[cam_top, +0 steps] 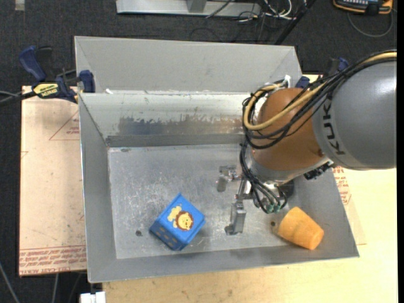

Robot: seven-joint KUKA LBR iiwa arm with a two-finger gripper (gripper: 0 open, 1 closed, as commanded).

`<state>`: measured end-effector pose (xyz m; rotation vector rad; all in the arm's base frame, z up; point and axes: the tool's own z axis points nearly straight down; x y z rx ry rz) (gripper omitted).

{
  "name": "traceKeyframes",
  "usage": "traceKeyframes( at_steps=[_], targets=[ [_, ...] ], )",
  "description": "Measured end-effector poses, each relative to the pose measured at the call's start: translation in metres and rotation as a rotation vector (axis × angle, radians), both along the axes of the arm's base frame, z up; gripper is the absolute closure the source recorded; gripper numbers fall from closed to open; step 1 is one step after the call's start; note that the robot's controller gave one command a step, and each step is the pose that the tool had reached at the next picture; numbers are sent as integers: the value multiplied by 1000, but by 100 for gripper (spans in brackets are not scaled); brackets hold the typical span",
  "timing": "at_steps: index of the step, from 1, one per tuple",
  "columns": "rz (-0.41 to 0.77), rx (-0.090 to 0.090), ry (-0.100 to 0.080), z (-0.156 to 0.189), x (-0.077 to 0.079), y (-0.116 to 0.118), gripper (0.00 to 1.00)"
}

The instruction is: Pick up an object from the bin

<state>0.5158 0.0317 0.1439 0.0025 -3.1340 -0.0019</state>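
Blue lion-printed cube (178, 223) lies front-left; gripper (228, 204), spread wide and empty, hangs between it and an orange cone (300, 228).

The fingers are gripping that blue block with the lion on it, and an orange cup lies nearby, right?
Not quite. The camera view shows the fingers open over bare bin floor, gripping nothing; the blue block with the lion lies apart from them. An orange cup does lie nearby.

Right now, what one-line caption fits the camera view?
Open gripper low in the grey bin, over bare floor between a blue lion-print cube and an orange tapered cup, gripping neither.
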Motion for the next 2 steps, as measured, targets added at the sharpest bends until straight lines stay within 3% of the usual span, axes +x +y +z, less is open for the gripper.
traceKeyframes(
  at_steps=[1,2],
  targets=[
    [-1,0,-7,4,2,0,0],
    [38,-1,-13,-27,-6,24,0]
  ],
)
